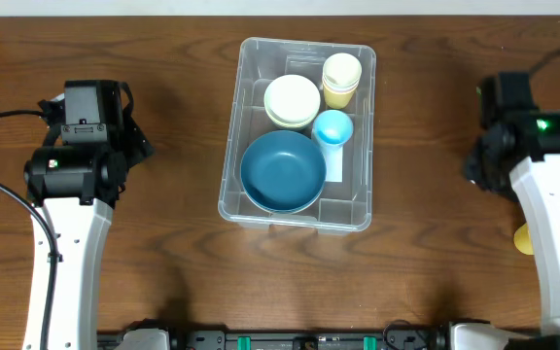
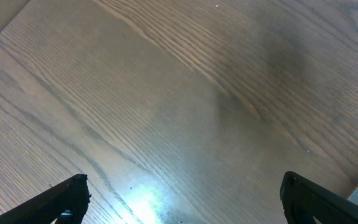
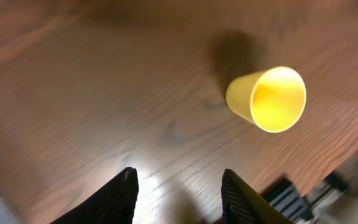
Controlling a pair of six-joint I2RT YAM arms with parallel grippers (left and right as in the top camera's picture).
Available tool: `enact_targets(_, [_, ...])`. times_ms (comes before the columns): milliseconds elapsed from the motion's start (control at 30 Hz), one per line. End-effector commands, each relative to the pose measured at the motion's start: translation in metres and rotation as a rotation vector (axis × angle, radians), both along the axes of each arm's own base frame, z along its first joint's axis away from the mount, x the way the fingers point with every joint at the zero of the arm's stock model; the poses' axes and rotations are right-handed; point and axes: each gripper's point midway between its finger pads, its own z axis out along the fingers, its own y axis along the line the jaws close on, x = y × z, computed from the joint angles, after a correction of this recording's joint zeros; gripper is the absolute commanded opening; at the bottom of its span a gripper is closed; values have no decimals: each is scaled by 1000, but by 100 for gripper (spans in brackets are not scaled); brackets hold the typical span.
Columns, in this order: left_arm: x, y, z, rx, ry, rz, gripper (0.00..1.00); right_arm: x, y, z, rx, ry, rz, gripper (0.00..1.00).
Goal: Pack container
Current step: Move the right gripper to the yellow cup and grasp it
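Observation:
The container (image 1: 238, 126), a large clear plastic bin, sits at the middle of the table. It holds a big blue bowl (image 1: 282, 171), a cream bowl (image 1: 292, 100), a small light-blue cup (image 1: 332, 127) and a pale yellow cup (image 1: 341, 77). A yellow cup (image 3: 268, 99) stands upright on the table at the right; in the overhead view only its edge (image 1: 522, 238) shows beside the right arm. My right gripper (image 3: 180, 182) is open and empty, short of that cup. My left gripper (image 2: 182, 186) is open and empty over bare wood, left of the container.
The table's far edge runs along the top of the overhead view. Both arm bases (image 1: 66, 243) stand at the front left and front right. A strip of equipment lies along the table's front edge (image 1: 309, 340).

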Motion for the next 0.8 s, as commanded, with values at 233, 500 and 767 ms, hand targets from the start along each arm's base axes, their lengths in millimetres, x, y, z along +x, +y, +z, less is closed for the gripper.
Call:
enact_targets(233, [-2,4,3,20,-2,9,98,-42,-44,-35,66,-27,-169,45])
enact_targets(500, [-2,4,3,20,-2,9,98,-45,-67,-33,55,-61,-245,45])
enact_targets(767, [-2,4,3,20,-2,9,98,-40,-85,-41,47,-116,-279,46])
